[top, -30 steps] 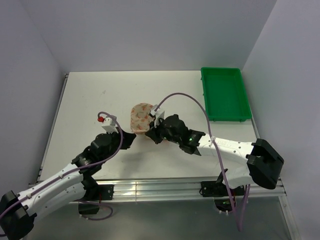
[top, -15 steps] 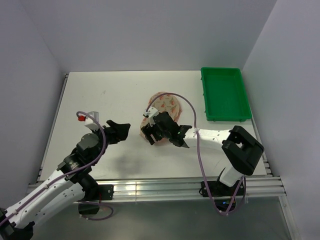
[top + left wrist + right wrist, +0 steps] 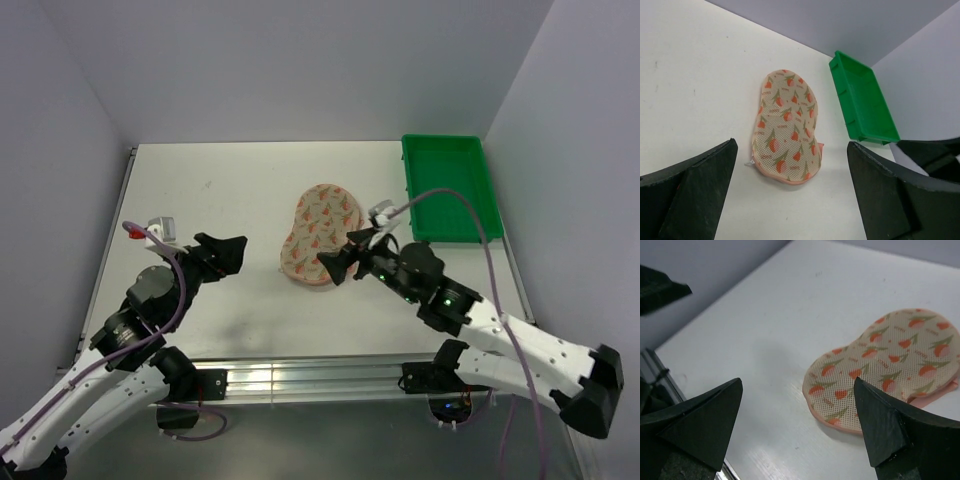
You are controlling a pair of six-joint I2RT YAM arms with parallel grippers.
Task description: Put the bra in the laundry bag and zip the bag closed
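The laundry bag (image 3: 320,233), a two-lobed peach mesh pouch with red-orange tulip prints, lies flat on the white table. It also shows in the left wrist view (image 3: 787,131) and the right wrist view (image 3: 890,365). A pink edge (image 3: 819,146) pokes out at its near right side. The bra is hidden from every view. My left gripper (image 3: 222,252) is open, well left of the bag, and holds nothing (image 3: 791,150). My right gripper (image 3: 345,262) is open just off the bag's near right edge, holding nothing (image 3: 798,382).
A green plastic tray (image 3: 450,186) stands at the back right, close to the right wall. Grey walls close the table on three sides. A metal rail (image 3: 300,378) runs along the near edge.
Both grippers went from shut to open and drew back from the bag. The left arm pulled away to the left. The bag now lies flat, a little further right.
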